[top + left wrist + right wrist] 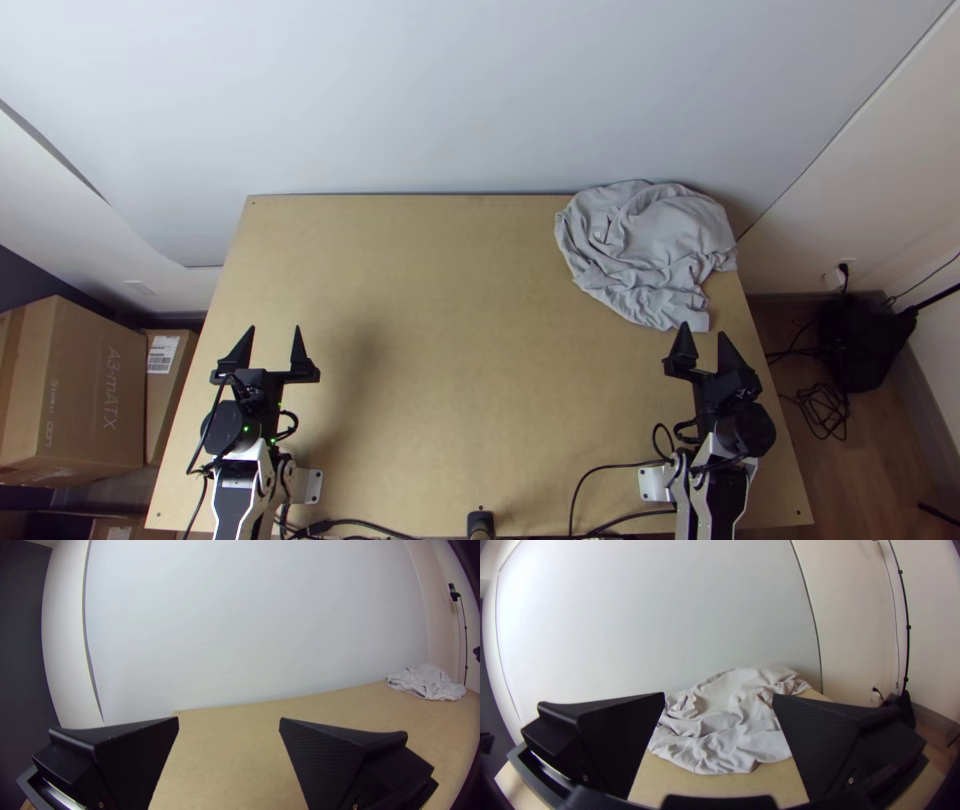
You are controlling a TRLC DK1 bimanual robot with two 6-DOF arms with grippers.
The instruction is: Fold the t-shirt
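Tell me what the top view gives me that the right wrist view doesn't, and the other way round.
Top view: cardboard boxes on the floor left of the table, and a tangle of thin cables on the floor to its right.

Right wrist view: the upper stretch of a black cable running up the wall.

Both: the t-shirt, bunched and unfolded near the table's far right corner; the light wooden table; and the right gripper, open with nothing between its fingers.
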